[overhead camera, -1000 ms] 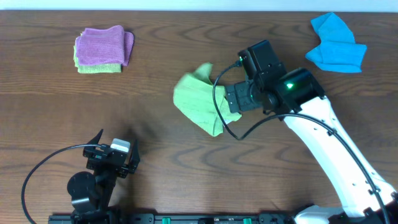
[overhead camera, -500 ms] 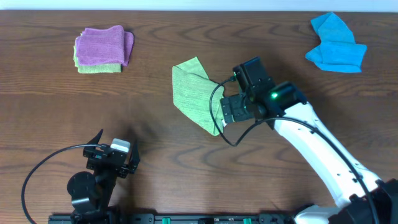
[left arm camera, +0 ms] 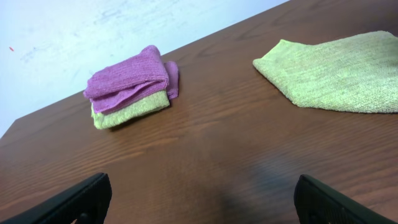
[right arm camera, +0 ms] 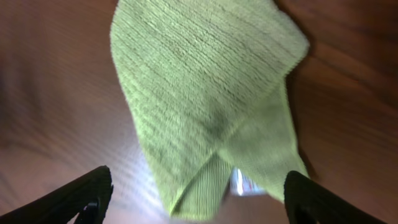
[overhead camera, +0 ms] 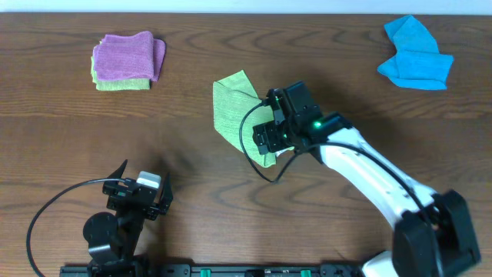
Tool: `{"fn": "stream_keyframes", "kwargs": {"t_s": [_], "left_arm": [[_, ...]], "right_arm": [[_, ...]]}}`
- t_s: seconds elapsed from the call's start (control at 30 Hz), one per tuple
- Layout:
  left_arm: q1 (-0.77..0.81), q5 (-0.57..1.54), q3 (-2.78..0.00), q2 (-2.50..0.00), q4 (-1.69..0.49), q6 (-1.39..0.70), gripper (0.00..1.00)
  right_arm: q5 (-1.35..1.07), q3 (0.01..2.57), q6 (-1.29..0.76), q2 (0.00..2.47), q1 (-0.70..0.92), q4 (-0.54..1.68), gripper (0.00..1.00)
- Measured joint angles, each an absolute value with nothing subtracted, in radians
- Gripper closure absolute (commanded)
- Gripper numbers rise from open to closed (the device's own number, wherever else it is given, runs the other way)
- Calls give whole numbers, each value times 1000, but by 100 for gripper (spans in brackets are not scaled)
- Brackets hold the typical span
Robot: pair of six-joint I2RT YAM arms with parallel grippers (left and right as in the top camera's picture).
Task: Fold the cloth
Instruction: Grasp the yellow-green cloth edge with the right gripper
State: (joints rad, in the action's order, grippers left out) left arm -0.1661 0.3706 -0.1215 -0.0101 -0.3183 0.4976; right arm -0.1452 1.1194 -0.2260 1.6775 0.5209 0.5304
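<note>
The cloth (overhead camera: 234,111) lies on the tabletop (overhead camera: 77,138) well to the right of the purple pile (overhead camera: 127,55) and a little nearer the robot than it. It makes a rumpled, pointed shape, with one layer lapped slantwise over another. The right pincer (right arm camera: 199,190) hangs low over the cloth's end farthest from the purple pile. Its jaws are spread wide with nothing between them, and it straddles the spot where the overlap ends and a white tag (right arm camera: 242,180) peeks out. To my eye the step is taking a corner so the cloth can be drawn flat before any real fold. The care lies in what gets pinched. If the jaws close across the overlap they will catch both layers and drag the bundle along. Better to settle on a single edge by the tag, with the fingertips right down at the wood so the lower jaw slides under the nap. Then lift only enough to free that layer and pull away from the purple pile, so the lapped part peels open. The left pincer (left arm camera: 205,198) sits released on the robot's side of the purple pile, well apart from it and from the cloth. I reckon it could pin the cloth's end nearest the pile while the other arm pulls. The blue cloth (overhead camera: 415,54), farther right from the pile, is out of the way.
</note>
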Motion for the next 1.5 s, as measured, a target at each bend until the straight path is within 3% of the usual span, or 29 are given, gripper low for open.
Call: {"fn": "stream_keyframes", "kwargs": {"t_s": [0.87,1.5], "left_arm": [[-166,371,-121,-10,-318,498,5],[-166,371,-121,-10,-318,498,5]], "right_arm": [[-290,1117,-227,1854,403,215,16],[-319,1116,-261,1924,388,212,22]]}}
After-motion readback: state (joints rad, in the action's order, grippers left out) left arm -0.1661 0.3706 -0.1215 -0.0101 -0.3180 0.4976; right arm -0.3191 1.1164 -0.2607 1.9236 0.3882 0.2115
